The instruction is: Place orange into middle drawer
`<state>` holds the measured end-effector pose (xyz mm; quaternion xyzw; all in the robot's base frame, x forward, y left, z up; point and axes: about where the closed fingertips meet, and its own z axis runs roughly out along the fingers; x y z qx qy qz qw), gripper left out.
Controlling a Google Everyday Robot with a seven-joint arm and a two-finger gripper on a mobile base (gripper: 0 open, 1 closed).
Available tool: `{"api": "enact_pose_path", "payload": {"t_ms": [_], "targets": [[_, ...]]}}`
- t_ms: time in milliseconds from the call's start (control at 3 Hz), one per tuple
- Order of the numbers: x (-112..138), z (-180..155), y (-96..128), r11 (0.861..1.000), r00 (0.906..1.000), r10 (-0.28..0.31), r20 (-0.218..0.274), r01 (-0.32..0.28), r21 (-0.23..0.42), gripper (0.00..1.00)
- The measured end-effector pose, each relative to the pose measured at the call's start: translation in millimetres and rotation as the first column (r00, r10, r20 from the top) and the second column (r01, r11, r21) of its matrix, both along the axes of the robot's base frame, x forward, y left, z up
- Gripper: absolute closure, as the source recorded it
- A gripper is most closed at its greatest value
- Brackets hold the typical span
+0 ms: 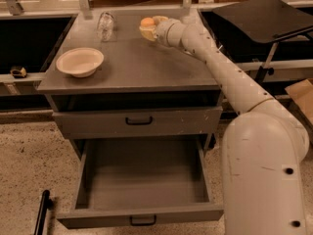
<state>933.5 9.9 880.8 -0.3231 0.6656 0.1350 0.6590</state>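
The orange [146, 21] is just beside the tool [149, 26] at the far side of the desk [142, 65], near a clear glass [105, 24]. The middle drawer [142, 182] is being left pulled open below, well apart from the orange.

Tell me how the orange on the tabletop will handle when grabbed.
Round and smooth, the orange likely rolls on the flat tabletop if nudged. Much smaller than the bowl, it is probably light. The gripper is at it, at the back; an off-centre squeeze might pop it free.
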Motion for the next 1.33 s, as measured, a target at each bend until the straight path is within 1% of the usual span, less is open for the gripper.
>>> {"api": "enact_pose_path", "payload": {"t_ms": [333, 667, 1000, 1333], "targets": [[-35.6, 9.6, 2.4, 0.993, 0.9922, 0.111, 0.058, -0.108, -0.039, 1.0], [-35.7, 9.8, 3.0, 0.993, 0.9918, 0.114, 0.056, -0.113, -0.035, 1.0], [-43.4, 18.1, 12.7, 0.98, 0.9787, 0.197, 0.06, -0.197, 0.005, 1.0], [-86.0, 31.2, 17.7, 0.944, 0.9446, 0.327, 0.034, -0.328, 0.031, 1.0]]}}
